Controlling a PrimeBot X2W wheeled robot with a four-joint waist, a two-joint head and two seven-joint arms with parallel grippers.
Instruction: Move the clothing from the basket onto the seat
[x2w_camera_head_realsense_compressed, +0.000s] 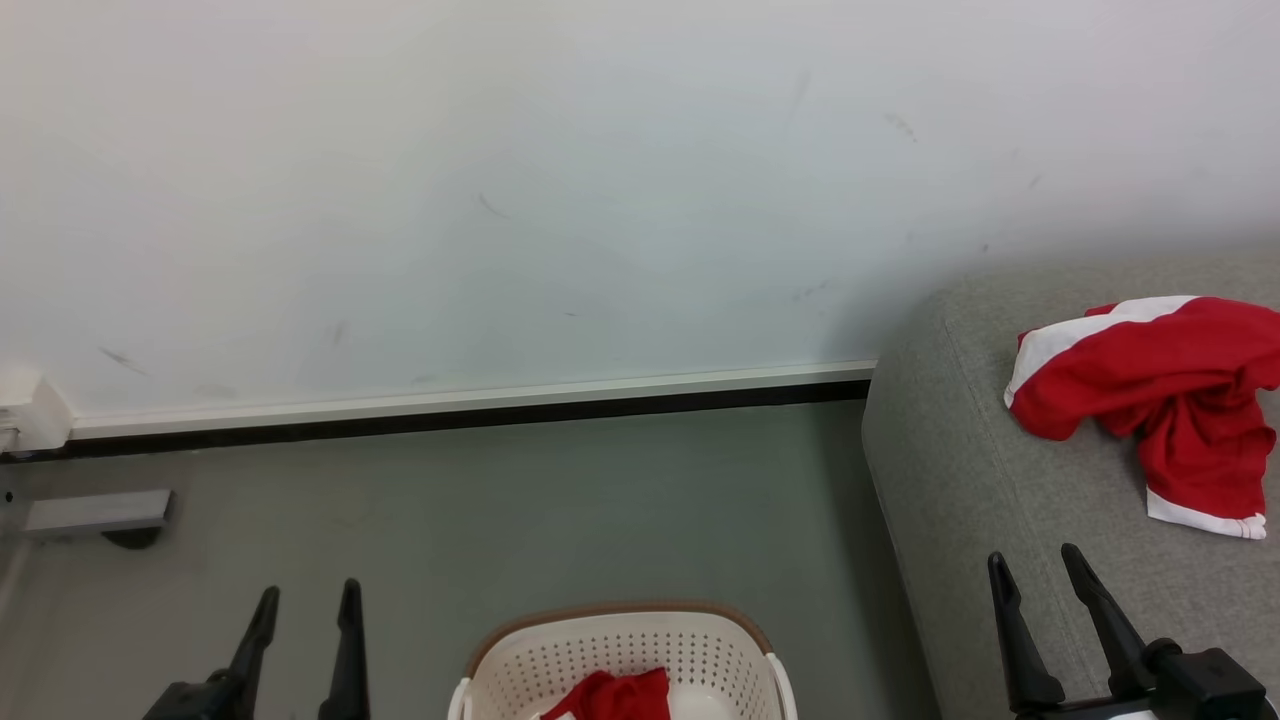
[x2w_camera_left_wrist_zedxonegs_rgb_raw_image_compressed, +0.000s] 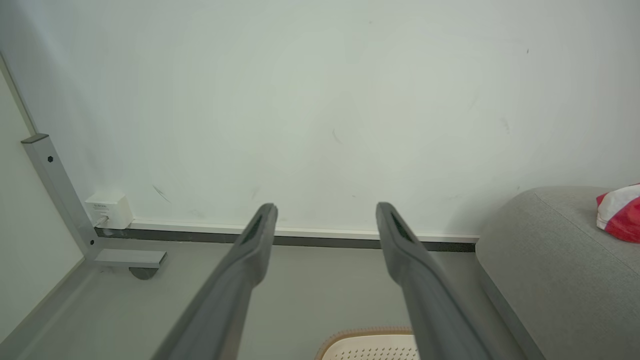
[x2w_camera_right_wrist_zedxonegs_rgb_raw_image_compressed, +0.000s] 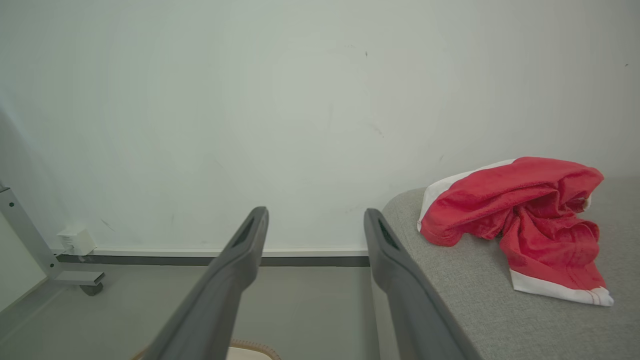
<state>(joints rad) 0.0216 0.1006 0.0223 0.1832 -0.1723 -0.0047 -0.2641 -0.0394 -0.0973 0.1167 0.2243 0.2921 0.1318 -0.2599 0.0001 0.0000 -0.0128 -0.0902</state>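
A crumpled red garment with white bands (x2w_camera_head_realsense_compressed: 1160, 400) lies on the grey seat (x2w_camera_head_realsense_compressed: 960, 470) at the right; it also shows in the right wrist view (x2w_camera_right_wrist_zedxonegs_rgb_raw_image_compressed: 525, 220) and at the left wrist view's right edge (x2w_camera_left_wrist_zedxonegs_rgb_raw_image_compressed: 622, 212). The cream basket (x2w_camera_head_realsense_compressed: 620, 650) with a brown rim stands on the floor at the bottom centre, with more red clothing (x2w_camera_head_realsense_compressed: 610, 697) inside. My left gripper (x2w_camera_head_realsense_compressed: 307, 597) hangs open left of the basket, empty. My right gripper (x2w_camera_head_realsense_compressed: 1035, 560) is open and empty over the seat's front left part, short of the garment there.
A pale wall with a white and dark skirting (x2w_camera_head_realsense_compressed: 470, 408) runs behind. A grey metal frame foot on a caster (x2w_camera_head_realsense_compressed: 100, 515) and a white wall box (x2w_camera_head_realsense_compressed: 30, 410) sit at the far left. Grey floor lies between basket and wall.
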